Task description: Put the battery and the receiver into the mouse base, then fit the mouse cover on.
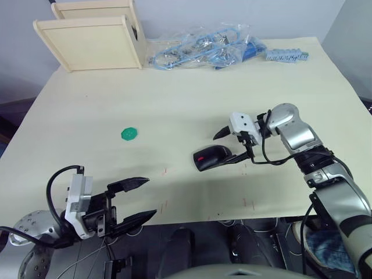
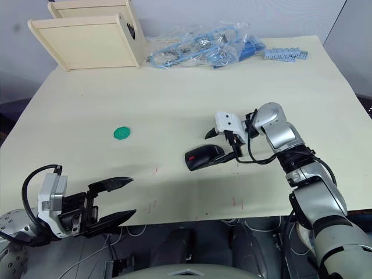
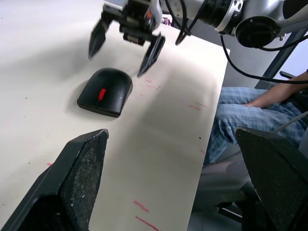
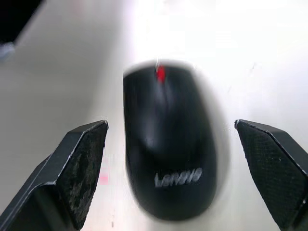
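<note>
The black mouse base (image 1: 212, 157), with a red patch at its front, lies on the table right of centre. A glossy black mouse cover (image 4: 168, 178) with a logo sits on top of it. My right gripper (image 1: 228, 146) hovers open just behind the mouse, one finger on each side of its rear end, touching nothing. My left gripper (image 1: 145, 197) is open and empty at the table's near edge, well left of the mouse (image 3: 106, 91). The battery and the receiver are out of view.
A green round disc (image 1: 129, 134) lies left of centre. A wooden box (image 1: 93, 40) stands at the far left corner. Plastic bags of parts (image 1: 203, 51) and a blue strip (image 1: 285, 55) lie along the far edge. A person's leg (image 3: 240, 110) is beside the table.
</note>
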### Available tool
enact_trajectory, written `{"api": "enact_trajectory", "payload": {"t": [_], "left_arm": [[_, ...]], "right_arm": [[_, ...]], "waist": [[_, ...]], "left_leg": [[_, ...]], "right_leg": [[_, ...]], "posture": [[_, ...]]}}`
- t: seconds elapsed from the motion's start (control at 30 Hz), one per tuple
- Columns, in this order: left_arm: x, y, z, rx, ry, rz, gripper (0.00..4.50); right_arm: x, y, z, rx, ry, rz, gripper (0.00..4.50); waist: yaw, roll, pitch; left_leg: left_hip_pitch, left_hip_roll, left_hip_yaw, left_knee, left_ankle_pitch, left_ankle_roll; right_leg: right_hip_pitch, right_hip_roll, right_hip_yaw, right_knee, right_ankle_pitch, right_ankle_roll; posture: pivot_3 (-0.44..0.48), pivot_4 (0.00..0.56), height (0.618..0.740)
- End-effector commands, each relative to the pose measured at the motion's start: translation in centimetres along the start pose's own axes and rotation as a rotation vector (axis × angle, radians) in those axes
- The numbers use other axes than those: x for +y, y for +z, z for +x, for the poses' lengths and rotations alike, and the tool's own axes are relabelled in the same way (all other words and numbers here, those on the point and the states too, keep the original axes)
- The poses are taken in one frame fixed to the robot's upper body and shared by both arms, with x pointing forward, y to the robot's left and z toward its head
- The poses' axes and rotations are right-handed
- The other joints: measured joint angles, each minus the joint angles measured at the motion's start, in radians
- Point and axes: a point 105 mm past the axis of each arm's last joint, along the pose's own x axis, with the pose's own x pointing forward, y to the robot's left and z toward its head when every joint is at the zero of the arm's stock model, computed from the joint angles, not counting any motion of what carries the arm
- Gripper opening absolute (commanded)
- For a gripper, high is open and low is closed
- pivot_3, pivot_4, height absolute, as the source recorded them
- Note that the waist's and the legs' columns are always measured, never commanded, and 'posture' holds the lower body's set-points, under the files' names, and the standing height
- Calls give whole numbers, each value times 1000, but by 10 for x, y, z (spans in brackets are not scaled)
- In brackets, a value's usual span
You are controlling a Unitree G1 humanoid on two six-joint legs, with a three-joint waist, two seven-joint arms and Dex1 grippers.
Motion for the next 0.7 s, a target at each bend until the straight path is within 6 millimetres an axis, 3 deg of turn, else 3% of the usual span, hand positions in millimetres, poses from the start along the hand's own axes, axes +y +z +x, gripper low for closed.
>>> {"api": "enact_trajectory", "payload": {"t": [0.03,0.17,0.3,0.33,0.63,0.67,0.7], "left_arm": [[1,6,-5,-10,16,33,4500],[2,6,-6,-9,20,32,4500],[3,6,-7,-6,20,33,4500],[3,6,-7,-5,20,34,4500],[1,6,-7,-4,21,33,4500],[1,6,-7,-4,22,33,4500],[1,6,-7,-4,22,32,4500]], "right_arm": [[-5,43,2,-105,-47,-58,4449],[1,62,15,-128,-19,-4,4449],[2,60,26,-70,-17,17,3466],[3,59,29,-54,-16,11,2975],[1,41,48,51,-29,28,2931],[1,41,48,54,-31,30,2392],[1,40,49,58,-32,30,2201]], "waist": [[-2,0,0],[-1,0,0],[2,0,0],[3,0,0],[-2,0,0],[-2,0,0],[-2,0,0]], "left_leg": [[0,0,0,0,0,0],[0,0,-1,0,0,0],[0,0,-1,0,0,0],[0,0,-1,0,0,0],[0,0,-1,0,0,0],[0,0,-1,0,0,0],[0,0,-1,0,0,0]], "right_leg": [[0,0,0,0,0,0],[0,0,0,0,0,0],[0,-1,0,0,0,0],[0,-1,0,0,0,0],[0,0,0,0,0,0],[0,0,0,0,0,0],[0,0,0,0,0,0]], "posture": [[0,150,740],[0,150,740],[0,150,740],[0,150,740],[0,150,740],[0,150,740],[0,150,740]]}}
